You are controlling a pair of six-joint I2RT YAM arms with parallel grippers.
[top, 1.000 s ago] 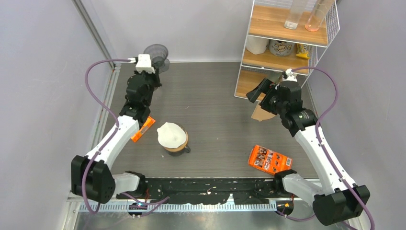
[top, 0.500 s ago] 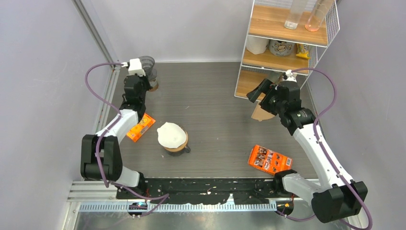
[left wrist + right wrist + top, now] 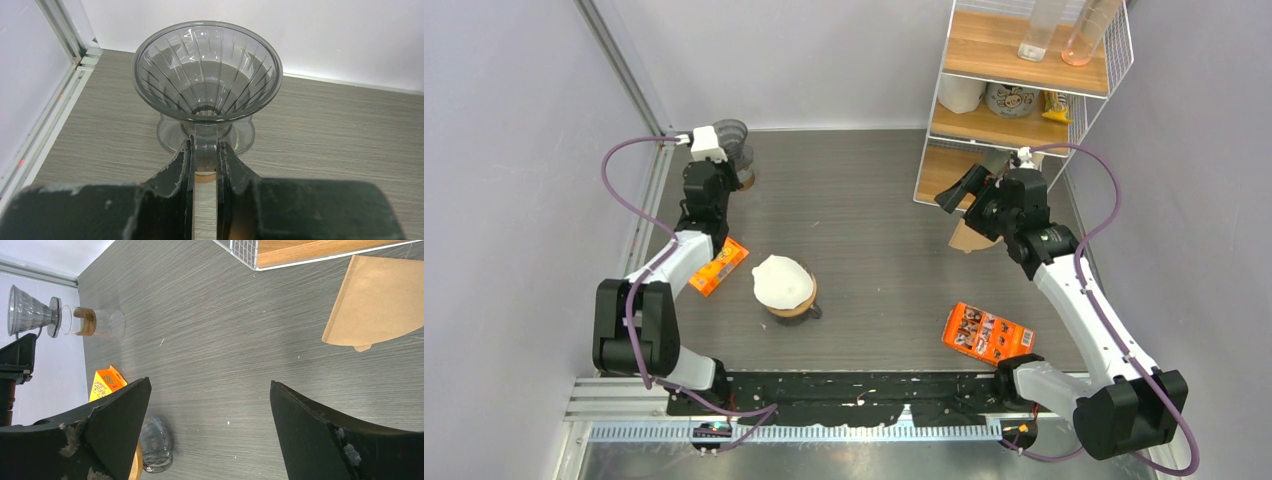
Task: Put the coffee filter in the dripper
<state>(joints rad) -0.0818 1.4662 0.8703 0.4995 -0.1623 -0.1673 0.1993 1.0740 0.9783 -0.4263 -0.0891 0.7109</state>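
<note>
In the right wrist view, the flat, fan-shaped brown paper coffee filter [image 3: 385, 300] runs off the frame's edge. From above, the right arm covers part of it. It lies on the grey wood-grain surface [image 3: 225, 340] by the wire-and-wood shelf [image 3: 999, 125], ahead of the right jaws, which gape wide and empty. The left jaws pinch the handle of the smoky, ribbed clear plastic dripper [image 3: 207, 70] near the far left corner.

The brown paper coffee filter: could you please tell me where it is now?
The brown paper coffee filter lies flat on the grey table, right side in the top view, beside the white wire shelf rack, partly under the open right claw.
</note>
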